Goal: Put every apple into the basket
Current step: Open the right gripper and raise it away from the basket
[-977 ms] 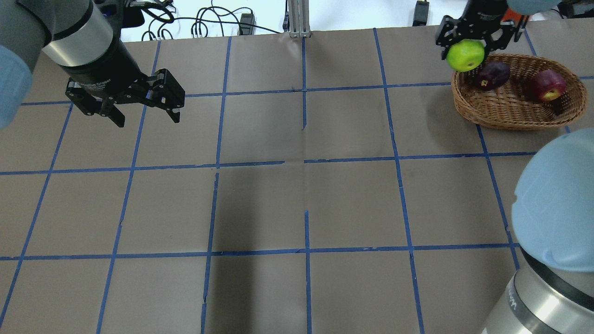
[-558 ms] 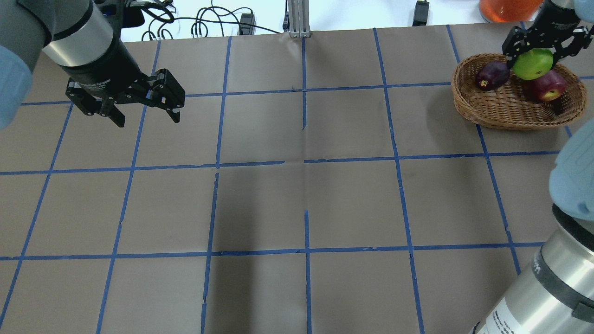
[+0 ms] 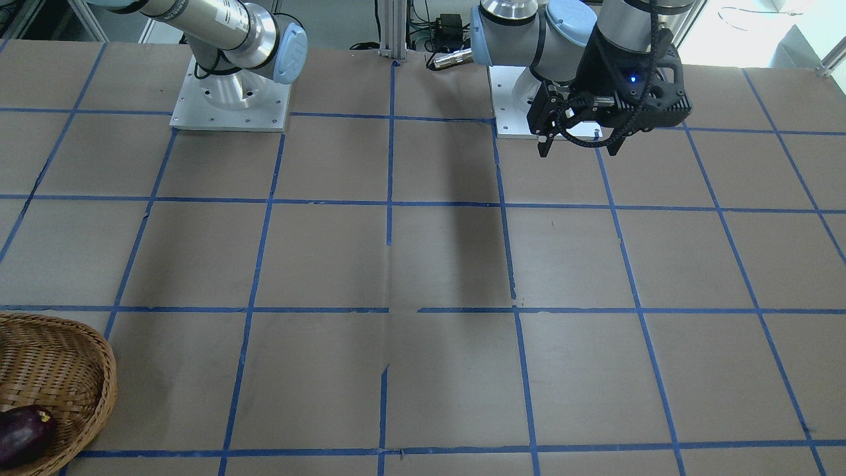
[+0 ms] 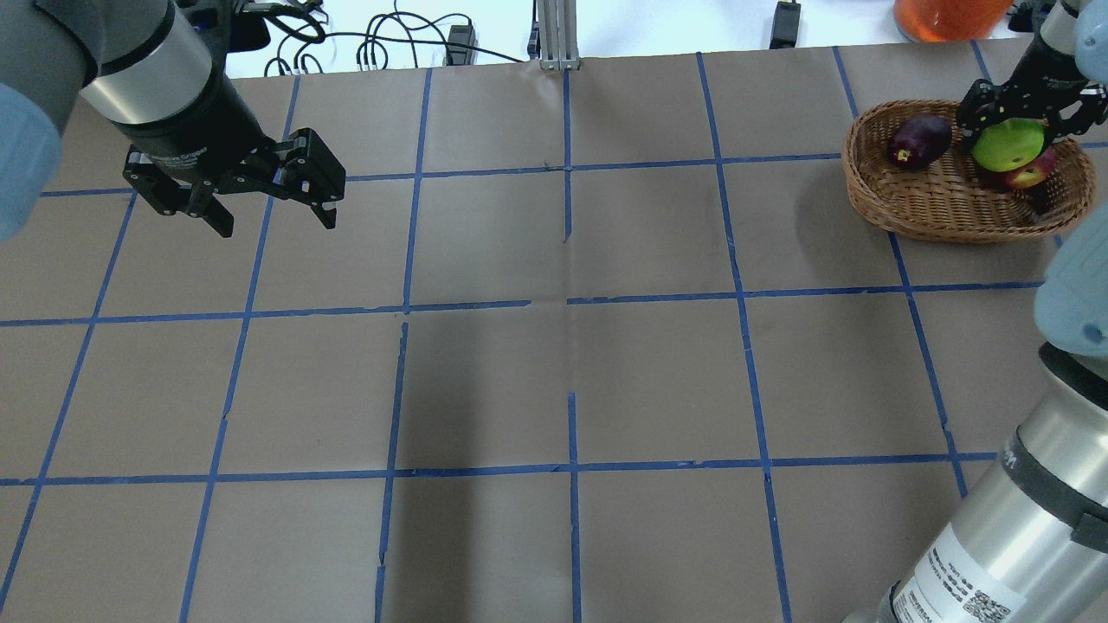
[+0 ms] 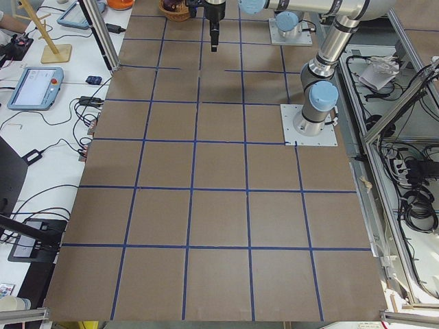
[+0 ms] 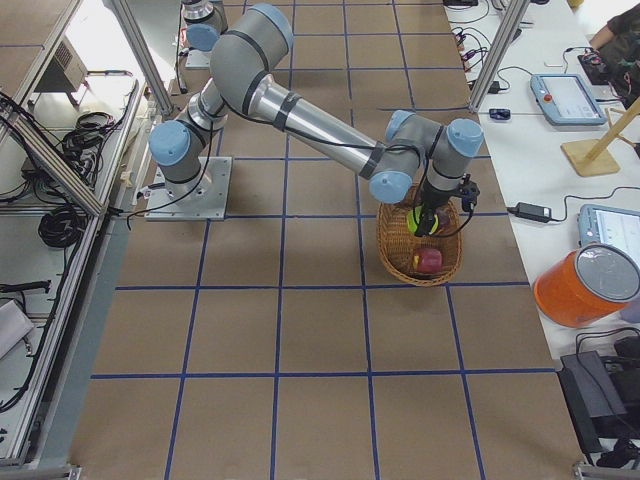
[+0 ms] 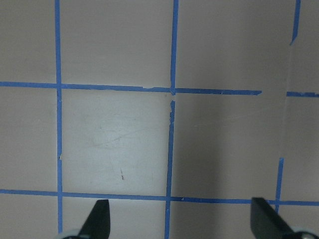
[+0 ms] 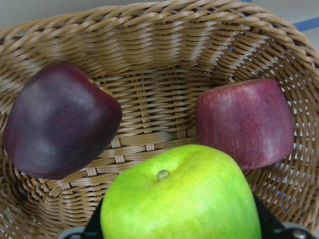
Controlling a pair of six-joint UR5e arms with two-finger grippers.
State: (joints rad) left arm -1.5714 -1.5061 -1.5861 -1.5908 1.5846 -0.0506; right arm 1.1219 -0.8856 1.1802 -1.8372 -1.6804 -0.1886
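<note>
The wicker basket stands at the far right of the table. The maroon apple and the red apple lie in it. My right gripper is shut on the green apple and holds it low over the basket, just above the red apple. The right wrist view shows the green apple between the fingers, the maroon apple at left, the red apple at right and the basket wall behind. My left gripper is open and empty above the far left of the table.
An orange container stands just beyond the basket at the table's far edge. Cables lie along the far edge. The brown table carries a blue tape grid. The front-facing view shows only part of the basket.
My right gripper has carried the green apple rightward from the basket's left rim to over its right half and lowered it toward the red apple. My left arm has not moved.
</note>
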